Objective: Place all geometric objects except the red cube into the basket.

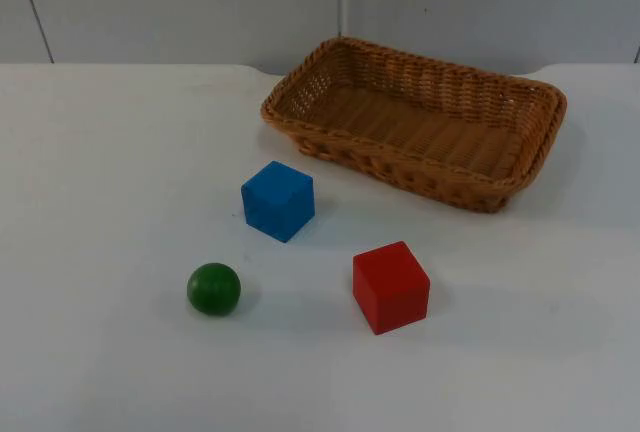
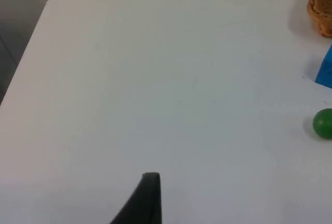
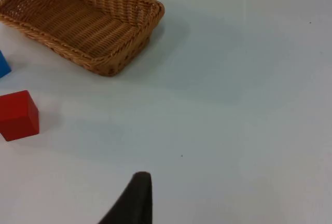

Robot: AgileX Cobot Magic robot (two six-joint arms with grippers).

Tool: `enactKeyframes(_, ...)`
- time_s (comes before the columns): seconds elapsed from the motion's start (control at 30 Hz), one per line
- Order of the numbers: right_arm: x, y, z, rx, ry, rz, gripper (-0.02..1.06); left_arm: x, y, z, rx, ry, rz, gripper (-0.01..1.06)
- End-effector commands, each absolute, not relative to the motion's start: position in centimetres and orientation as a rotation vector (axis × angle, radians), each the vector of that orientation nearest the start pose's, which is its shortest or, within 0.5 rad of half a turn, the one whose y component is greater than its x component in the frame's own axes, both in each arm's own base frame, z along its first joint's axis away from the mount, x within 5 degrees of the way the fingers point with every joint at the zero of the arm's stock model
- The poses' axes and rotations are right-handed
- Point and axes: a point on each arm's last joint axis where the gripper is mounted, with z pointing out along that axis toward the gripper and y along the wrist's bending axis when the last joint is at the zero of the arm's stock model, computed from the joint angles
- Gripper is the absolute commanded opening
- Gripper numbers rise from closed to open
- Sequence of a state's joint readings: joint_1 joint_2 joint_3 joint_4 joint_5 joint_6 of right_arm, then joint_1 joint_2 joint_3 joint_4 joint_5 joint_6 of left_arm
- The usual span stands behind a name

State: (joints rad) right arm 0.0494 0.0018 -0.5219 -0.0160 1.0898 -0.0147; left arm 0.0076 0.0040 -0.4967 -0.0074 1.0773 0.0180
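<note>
Fingers on both grippers could not be judged; one black fingertip of each hung above bare table [image 1: 100,152]. Both arms waited. Nothing lay in the basket [image 1: 520,167], which stood near the wall. Just before it sat the blue cube [image 1: 278,200], the red cube [image 1: 390,287] nearer still, and the green ball [image 1: 214,289] beside them.

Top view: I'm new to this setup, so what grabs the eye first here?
The woven basket at the far side of the white table, nothing in it. In front of it three bright shapes stand apart: a blue cube nearest the basket, a red cube closer to the camera, and a green ball to the red cube's left.
</note>
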Motion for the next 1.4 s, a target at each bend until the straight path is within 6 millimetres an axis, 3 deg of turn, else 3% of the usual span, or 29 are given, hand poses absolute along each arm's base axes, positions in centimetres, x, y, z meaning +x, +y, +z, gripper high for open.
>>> enactKeyframes(0.0,-0.7,-0.2,28.1,-0.055,2.041,-0.007,1.03,-0.5,0.1,27.4,0.008,2.065,0.029,1.03)
enactKeyframes(0.3,-0.6,-0.4,28.2,-0.034,2.044,-0.018,1.03,-0.5,0.3,27.5,-0.025,2.058,0.045,1.03)
enactKeyframes(0.4,-0.1,-0.5,29.4,-0.032,2.033,-0.037,1.03,-0.4,0.7,28.7,-0.062,2.016,0.075,1.03)
enactKeyframes(0.43,1.0,-0.6,31.1,-0.027,2.027,-0.065,1.03,0.1,0.9,30.0,-0.078,1.977,0.109,1.03)
enactKeyframes(0.5,3.3,-0.7,34.3,-0.019,2.015,-0.088,1.03,2.8,1.5,34.2,-0.102,1.925,0.175,1.03)
enactKeyframes(0.53,3.3,-0.7,34.3,-0.019,2.015,-0.088,1.03,2.8,1.5,34.2,-0.102,1.925,0.175,1.03)
enactKeyframes(0.67,10.6,-0.4,40.5,-0.038,1.988,-0.100,1.03,9.2,1.4,41.7,-0.073,1.849,0.172,1.03)
enactKeyframes(0.7,10.6,-0.4,40.5,-0.038,1.988,-0.100,1.03,9.2,1.4,41.7,-0.073,1.849,0.172,1.03)
enactKeyframes(0.83,17.5,0.0,44.4,-0.047,1.979,-0.100,1.03,15.6,1.2,45.9,-0.080,1.874,0.128,1.03)
enactKeyframes(0.87,17.5,0.0,44.4,-0.047,1.979,-0.100,1.03,15.6,1.2,45.9,-0.080,1.874,0.128,1.03)
enactKeyframes(0.9,19.3,0.1,45.1,-0.062,1.993,-0.103,1.03,17.2,1.1,46.7,-0.086,1.877,0.100,1.03)
enactKeyframes(1.0,21.5,0.5,46.1,-0.107,2.001,-0.079,1.03,19.1,1.0,46.8,-0.091,1.898,0.078,1.03)
enactKeyframes(1.23,21.9,0.5,47.0,-0.114,1.978,-0.082,1.03,20.0,0.9,46.0,-0.089,1.958,0.068,1.03)
enactKeyframes(1.3,21.9,0.5,46.8,-0.119,2.000,-0.083,1.03,21.1,0.1,44.1,0.054,2.110,0.032,1.03)
enactKeyframes(1.37,21.7,0.6,46.7,-0.127,2.010,-0.084,1.03,22.9,-1.7,40.6,0.252,2.271,-0.119,1.03)
